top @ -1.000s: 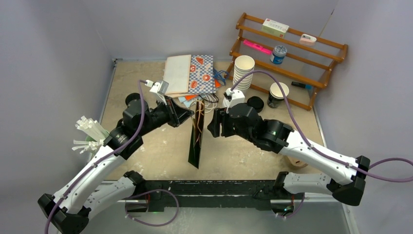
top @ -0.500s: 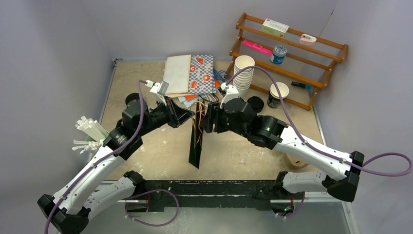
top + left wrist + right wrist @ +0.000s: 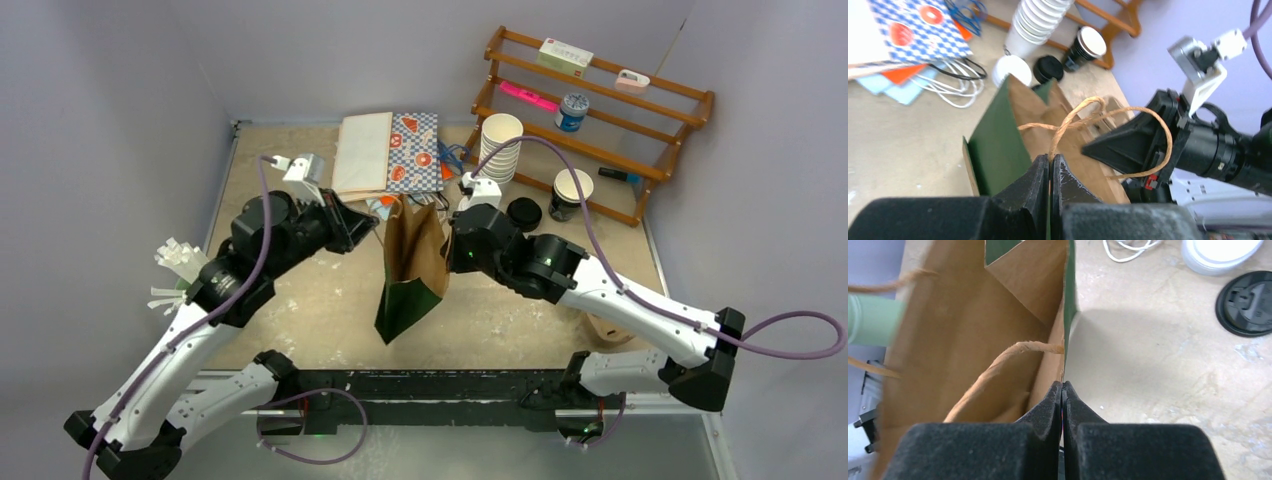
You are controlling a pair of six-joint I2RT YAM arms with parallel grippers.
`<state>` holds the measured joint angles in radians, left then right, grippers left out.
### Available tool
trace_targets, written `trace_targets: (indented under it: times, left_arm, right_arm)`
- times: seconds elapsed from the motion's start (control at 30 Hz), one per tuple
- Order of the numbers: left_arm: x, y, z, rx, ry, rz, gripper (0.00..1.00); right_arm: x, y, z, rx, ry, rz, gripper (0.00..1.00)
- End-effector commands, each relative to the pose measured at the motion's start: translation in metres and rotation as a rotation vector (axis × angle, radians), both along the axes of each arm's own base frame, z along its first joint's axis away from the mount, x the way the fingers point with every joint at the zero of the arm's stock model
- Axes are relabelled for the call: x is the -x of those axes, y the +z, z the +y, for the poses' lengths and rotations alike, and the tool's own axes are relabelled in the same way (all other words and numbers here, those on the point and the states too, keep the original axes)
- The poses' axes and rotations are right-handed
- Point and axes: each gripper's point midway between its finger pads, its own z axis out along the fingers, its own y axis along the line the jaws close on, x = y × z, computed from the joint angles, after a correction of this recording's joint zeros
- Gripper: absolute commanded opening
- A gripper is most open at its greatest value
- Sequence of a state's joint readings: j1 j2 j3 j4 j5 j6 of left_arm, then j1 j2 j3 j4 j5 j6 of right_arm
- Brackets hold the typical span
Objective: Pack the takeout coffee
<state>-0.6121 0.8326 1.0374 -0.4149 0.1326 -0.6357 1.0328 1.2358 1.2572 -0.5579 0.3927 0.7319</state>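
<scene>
1. Top external view gives the layout. On the table (image 3: 300, 290), a paper bag (image 3: 408, 275) stands between the two arms, green outside and brown inside, with its mouth spread open and facing up.
2. A wooden rack (image 3: 640, 95) runs along the far right. The takeout coffee (image 3: 570, 193) stands upright at its foot with the white lid on top, so its long axis is vertical. It is well apart from the bag, to the bag's far right.
3. A stack of white cups (image 3: 499, 148) and a loose black lid (image 3: 523, 213) sit in the stretch between the bag and the coffee.
4. The left gripper (image 3: 374, 230) is closed on one of the bag's twine handles. The left wrist view shows its fingers pinched tight on the twine.
5. The right gripper (image 3: 449, 248) is clamped narrow on the bag's right wall. Its wrist view shows the paper edge caught between the pads.
6. The coffee lies on the right arm's side, far closer to that gripper than to the left one.
7. The right gripper probably has to let go of the wall and reach away to the right and back for the cup, passing the black lid, while the left keeps the mouth open. With one wall freed, the bag may sag shut.
</scene>
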Motion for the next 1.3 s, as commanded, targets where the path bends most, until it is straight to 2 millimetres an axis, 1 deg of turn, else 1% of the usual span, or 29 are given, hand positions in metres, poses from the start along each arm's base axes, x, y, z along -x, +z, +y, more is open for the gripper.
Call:
trace_targets:
  times: [0.0, 0.07, 0.13, 0.2, 0.27, 0.3, 0.33, 0.37, 0.4, 0.47, 0.53, 0.57, 0.63, 0.7, 0.77, 0.83, 0.87, 0.97, 1.1, 1.2, 1.23, 1.27]
  left_arm:
    - [-0.005, 0.029, 0.046, -0.075, 0.211, -0.054, 0.0]
    - [-0.005, 0.03, 0.054, -0.093, 0.239, -0.063, 0.0]
    - [-0.005, 0.028, 0.056, -0.101, 0.247, -0.062, 0.0]
    - [-0.003, 0.026, 0.05, -0.087, 0.218, -0.063, 0.0]
    - [0.0, 0.029, 0.035, -0.047, 0.142, -0.082, 0.0]
    - [0.004, 0.03, 0.026, -0.026, 0.091, -0.091, 0.07]
    - [0.008, 0.033, 0.018, -0.01, 0.036, -0.103, 0.29]
    - [0.011, 0.033, 0.012, -0.005, -0.001, -0.105, 0.45]
    - [0.012, 0.029, 0.01, -0.011, -0.017, -0.094, 0.55]
    - [0.008, 0.016, 0.014, -0.063, 0.012, -0.05, 0.65]
    - [0.005, 0.001, 0.019, -0.137, 0.024, -0.001, 0.71]
    - [0.005, -0.007, 0.02, -0.169, 0.024, 0.022, 0.72]
    - [0.005, -0.023, 0.022, -0.203, 0.029, 0.063, 0.71]
    - [0.004, -0.04, 0.018, -0.199, 0.024, 0.106, 0.67]
    - [0.005, -0.063, 0.01, -0.193, -0.007, 0.152, 0.66]
    - [0.009, -0.087, -0.001, -0.177, -0.064, 0.186, 0.7]
    - [0.011, -0.101, -0.005, -0.169, -0.078, 0.212, 0.75]
    - [0.012, -0.133, -0.01, -0.193, -0.089, 0.268, 0.82]
    - [0.012, -0.158, -0.02, -0.275, -0.061, 0.295, 0.8]
    - [0.013, -0.168, -0.033, -0.29, -0.068, 0.306, 0.79]
    - [0.014, -0.17, -0.038, -0.289, -0.074, 0.302, 0.78]
    - [0.014, -0.173, -0.041, -0.295, -0.075, 0.302, 0.73]
  right_arm:
    - [-0.002, -0.003, -0.038, 0.071, -0.105, -0.015, 0.0]
    - [-0.004, -0.006, -0.048, 0.085, -0.128, -0.012, 0.0]
    - [-0.006, -0.01, -0.054, 0.093, -0.143, -0.007, 0.0]
    - [-0.008, -0.014, -0.056, 0.09, -0.146, -0.007, 0.0]
    - [-0.008, -0.018, -0.055, 0.079, -0.137, -0.002, 0.0]
    - [-0.009, -0.019, -0.054, 0.072, -0.132, -0.003, 0.0]
    - [-0.009, -0.021, -0.054, 0.069, -0.131, 0.0, 0.0]
    - [-0.009, -0.024, -0.054, 0.068, -0.129, 0.004, 0.0]
    - [-0.01, -0.027, -0.055, 0.072, -0.131, 0.009, 0.0]
    - [-0.01, -0.036, -0.06, 0.085, -0.137, 0.026, 0.0]
    - [-0.009, -0.044, -0.067, 0.093, -0.148, 0.044, 0.0]
    - [-0.008, -0.049, -0.069, 0.096, -0.149, 0.049, 0.0]
    - [-0.005, -0.051, -0.071, 0.082, -0.14, 0.044, 0.0]
    - [-0.003, -0.048, -0.072, 0.061, -0.135, 0.028, 0.0]
    - [-0.002, -0.043, -0.073, 0.04, -0.124, 0.006, 0.0]
    - [-0.001, -0.037, -0.073, 0.018, -0.11, -0.013, 0.0]
    - [0.0, -0.035, -0.072, 0.01, -0.1, -0.019, 0.0]
    - [0.001, -0.03, -0.07, -0.003, -0.082, -0.029, 0.0]
    - [0.001, -0.03, -0.065, -0.004, -0.063, -0.023, 0.0]
    - [0.0, -0.031, -0.062, -0.007, -0.055, -0.02, 0.0]
    - [0.001, -0.031, -0.061, -0.009, -0.05, -0.017, 0.0]
    - [0.0, -0.031, -0.06, -0.013, -0.05, -0.018, 0.0]
